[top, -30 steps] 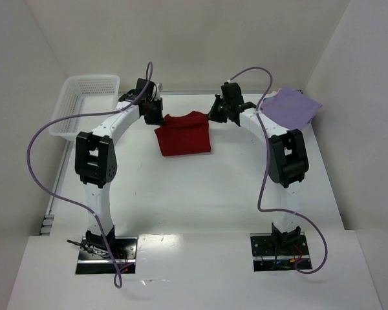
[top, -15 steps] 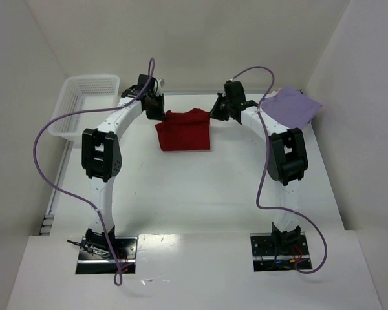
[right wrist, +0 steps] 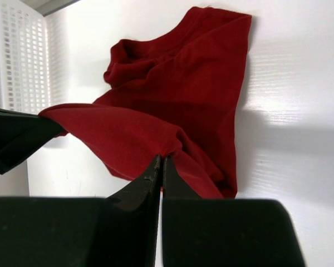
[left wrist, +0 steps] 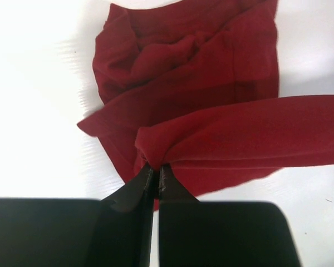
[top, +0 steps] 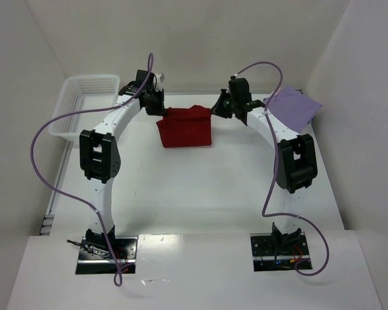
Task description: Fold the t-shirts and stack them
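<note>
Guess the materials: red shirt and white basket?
The red shirt looks like soft matte knit cloth, possibly cotton: it creases and drapes limply. The basket is probably white moulded plastic, slightly glossy: stiff mesh walls with regular holes.

White table (top: 200,187), pale walls (top: 246,39), likely overhead light

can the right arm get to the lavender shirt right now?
Probably not yet. The right tool is shut on an edge of the red shirt, which the left tool also grips. The lavender shirt lies close beside that arm with nothing between, so once it lets go, reach looks easy.
</note>
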Available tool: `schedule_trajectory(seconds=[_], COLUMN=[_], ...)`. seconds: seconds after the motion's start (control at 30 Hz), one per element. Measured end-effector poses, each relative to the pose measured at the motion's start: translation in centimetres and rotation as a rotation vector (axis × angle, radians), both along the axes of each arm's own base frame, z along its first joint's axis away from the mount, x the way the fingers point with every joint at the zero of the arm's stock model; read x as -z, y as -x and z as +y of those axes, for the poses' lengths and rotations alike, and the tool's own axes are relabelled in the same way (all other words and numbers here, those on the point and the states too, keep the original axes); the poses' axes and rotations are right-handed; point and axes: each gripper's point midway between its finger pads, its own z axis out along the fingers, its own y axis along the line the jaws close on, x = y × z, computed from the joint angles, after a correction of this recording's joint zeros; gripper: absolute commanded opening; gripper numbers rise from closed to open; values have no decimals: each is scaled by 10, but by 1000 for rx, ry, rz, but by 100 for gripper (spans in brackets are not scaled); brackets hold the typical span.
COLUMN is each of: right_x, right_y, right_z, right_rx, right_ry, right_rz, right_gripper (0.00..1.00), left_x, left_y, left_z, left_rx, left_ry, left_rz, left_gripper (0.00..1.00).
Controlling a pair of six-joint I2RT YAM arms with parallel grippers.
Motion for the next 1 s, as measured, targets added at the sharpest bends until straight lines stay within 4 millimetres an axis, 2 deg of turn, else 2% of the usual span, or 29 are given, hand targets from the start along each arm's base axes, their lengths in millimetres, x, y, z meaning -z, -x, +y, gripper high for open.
schedule_trajectory(seconds=[0.23, 0.43, 0.63, 0.77, 0.87, 1.0], right_x=[-12, -15, -36, -42, -40, -33], right_y=[1, -1, -10, -12, -11, 0], right_z=[-1, -1, 1, 1, 1, -2], right_rx=[5, 7, 7, 9, 9, 5], right_ry=[-4, -6, -20, -24, -22, -21], right_rz=[-24, -32, -79, -93, -87, -65], right_gripper=[0, 0, 0, 0, 0, 0], left_x=[-32, -63, -94, -95, -85, -63], left_y=[1, -8, -19, -19, -14, 10], left_z=[0, -2, -4, -3, -2, 0], left_rx=[3, 5, 9, 19, 21, 32], left_ry=[15, 26, 36, 26, 21, 14], left_rz=[-58, -122, -195, -200, -171, -96], left_gripper=[0, 0, 0, 0, 0, 0])
